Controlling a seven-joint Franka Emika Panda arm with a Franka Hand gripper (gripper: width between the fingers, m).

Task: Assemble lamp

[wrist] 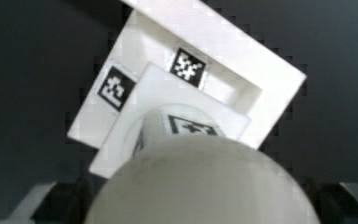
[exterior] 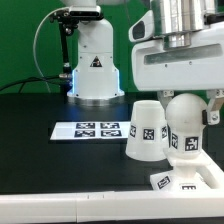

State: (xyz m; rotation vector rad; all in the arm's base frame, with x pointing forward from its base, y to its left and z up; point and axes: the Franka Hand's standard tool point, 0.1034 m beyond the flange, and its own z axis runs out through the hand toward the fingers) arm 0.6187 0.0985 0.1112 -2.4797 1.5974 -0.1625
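We start with the black table (exterior: 40, 140), where the robot pedestal (exterior: 94, 62) stands at the back and the marker board (exterior: 88, 129) lies flat in front of it, bare of any lamp part. Next in size comes the shade (exterior: 146, 128), standing free on the table mouth-down, just beside the bulb on the exterior view's left and not yet fitted to anything; we judge that it is the step still to do. The base (exterior: 188, 178) lies flat near the front edge at the exterior view's right, and the bulb (exterior: 185, 122) stands upright on it; in the wrist view the bulb (wrist: 202, 182) fills the foreground with the base (wrist: 247, 70) beneath. Whether it is fully seated or only being set down, we cannot tell. The gripper (exterior: 186, 98) hangs directly over the bulb's round head, its dark fingers (wrist: 345, 200) showing at either side of it, so we take it as closed around the bulb, though actual contact is hard to confirm.
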